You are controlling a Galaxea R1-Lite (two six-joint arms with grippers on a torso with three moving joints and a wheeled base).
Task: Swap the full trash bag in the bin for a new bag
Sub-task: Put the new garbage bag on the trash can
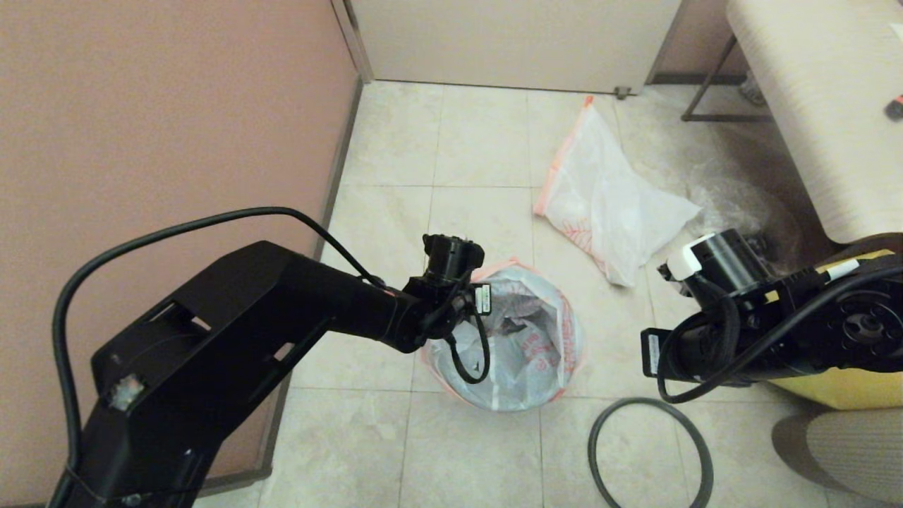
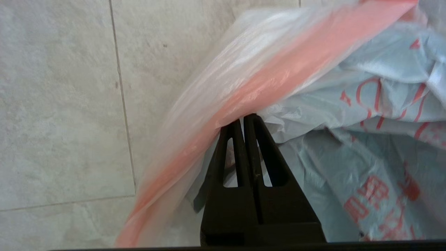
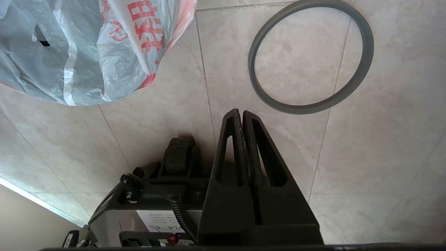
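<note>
The full trash bag [image 1: 525, 339], white translucent with red print and an orange hem, sits in the middle of the floor and drapes over the bin, which is hidden beneath it. My left gripper [image 2: 243, 118] is shut on the bag's orange hem [image 2: 278, 75] at its left edge. The new bag [image 1: 607, 201] lies flat on the tiles farther back. The dark grey rim ring [image 1: 649, 451] [image 3: 310, 55] lies on the floor at the front right. My right gripper [image 3: 240, 112] is shut and empty, hovering above the tiles near the ring.
A pink wall [image 1: 162, 120] runs along the left. A clear wrinkly plastic bag [image 1: 737, 201] lies below a pale bench [image 1: 797, 106] at the right. A yellow tote [image 1: 836, 391] sits under my right arm. My own base [image 3: 156, 195] shows below the right gripper.
</note>
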